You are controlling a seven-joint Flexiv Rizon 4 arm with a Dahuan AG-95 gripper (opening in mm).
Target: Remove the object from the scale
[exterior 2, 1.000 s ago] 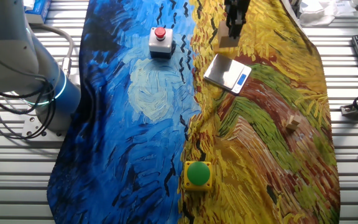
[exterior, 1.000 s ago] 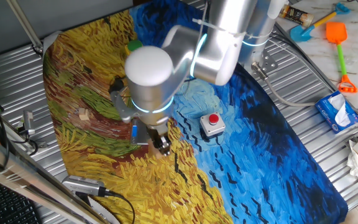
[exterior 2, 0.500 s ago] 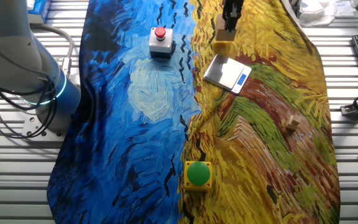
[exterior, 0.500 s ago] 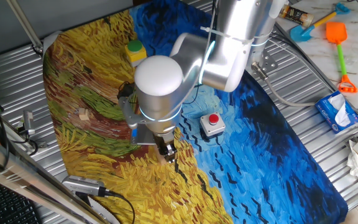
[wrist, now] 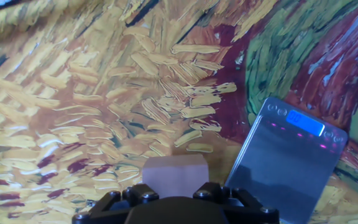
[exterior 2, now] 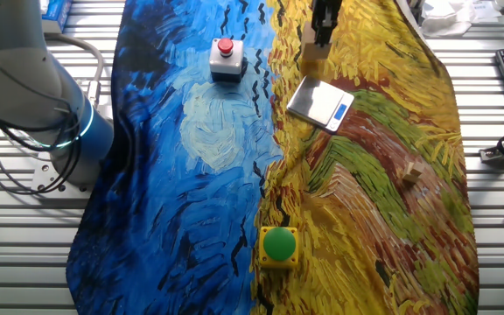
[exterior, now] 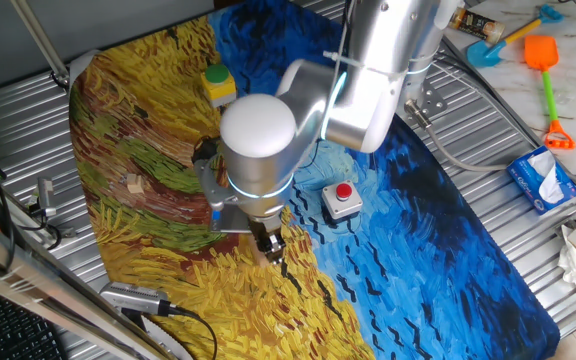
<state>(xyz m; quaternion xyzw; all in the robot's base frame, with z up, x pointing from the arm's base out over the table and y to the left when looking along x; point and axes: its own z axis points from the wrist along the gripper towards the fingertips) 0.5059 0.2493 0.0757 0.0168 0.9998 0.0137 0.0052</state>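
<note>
1. Hand view: one wooden block (wrist: 176,175) sits right at the gripper (wrist: 178,200), its pale tan face showing just above the black gripper body; the fingertips themselves are hidden, so whether the jaws are clamped on it or apart cannot be told from here.
2. In that view, one scale (wrist: 289,163) lies just beside the block on its right, apart from it, its silver plate bare and its blue display strip on the far edge.
3. The other fixed view shows the block (exterior 2: 313,50) off the scale (exterior 2: 320,102), just beyond the plate's far corner, with the dark gripper (exterior 2: 324,35) directly over it. Contact with the cloth is unclear.
4. The scale rests flat on the painted cloth (exterior 2: 191,192), on its yellow half.
5. Two button boxes are present: a grey one with a red button (exterior 2: 226,58), to the left of the scale on the blue half, and a yellow one with a green button (exterior 2: 278,245), well apart from the scale toward the near edge.
6. One small wooden piece (exterior 2: 412,171) lies to the right of the scale, near the cloth's edge.
7. One fixed view: the arm (exterior: 268,150) hides the block and most of the scale.
</note>
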